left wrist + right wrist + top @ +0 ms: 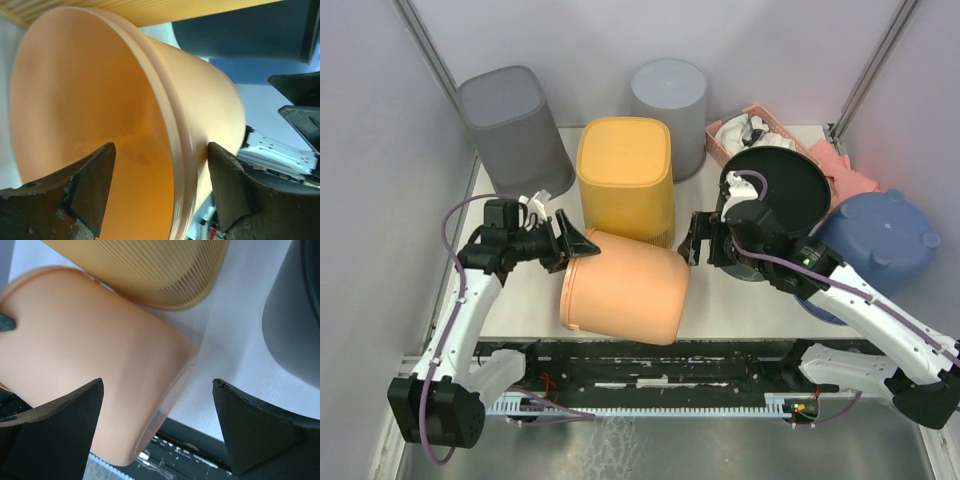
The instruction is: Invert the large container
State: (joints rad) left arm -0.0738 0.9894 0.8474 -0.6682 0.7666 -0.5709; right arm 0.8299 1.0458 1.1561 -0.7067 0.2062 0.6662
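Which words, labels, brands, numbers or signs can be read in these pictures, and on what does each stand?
None can be read. The peach container, the yellow ribbed bin and the grey bin behind it show plain surfaces, and nothing else in view carries lettering.

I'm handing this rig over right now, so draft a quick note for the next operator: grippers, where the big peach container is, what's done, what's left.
Left gripper: open, jaws straddling the rim of the peach container, one finger inside, one outside, not clamped.
Right gripper: open, beside the container's base end, holding nothing.
Container: on its side on the table, mouth toward the left arm.
Done: nothing finished; it is only on its side.
Left: stand it mouth down.
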